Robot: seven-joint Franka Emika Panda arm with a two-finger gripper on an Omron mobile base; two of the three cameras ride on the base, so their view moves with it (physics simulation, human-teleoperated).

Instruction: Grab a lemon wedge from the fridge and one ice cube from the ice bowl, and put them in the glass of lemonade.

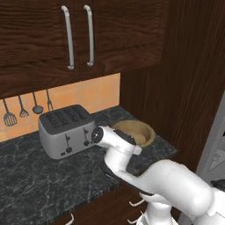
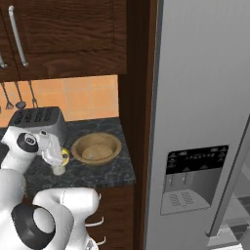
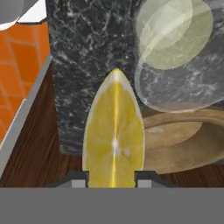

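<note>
Firstly, left base: ice bowl right of toaster. Right base: gripper clamped on lemon wedge, left of bowl. Hand view: glass of lemonade beyond wedge; best centred over rim before release.

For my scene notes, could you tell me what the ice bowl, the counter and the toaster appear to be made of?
Ice bowl: seemingly wood, matte tan with faint grain.
Counter: probably polished stone, black with pale veining.
Toaster: likely brushed metal, grey body, darker top.
</note>
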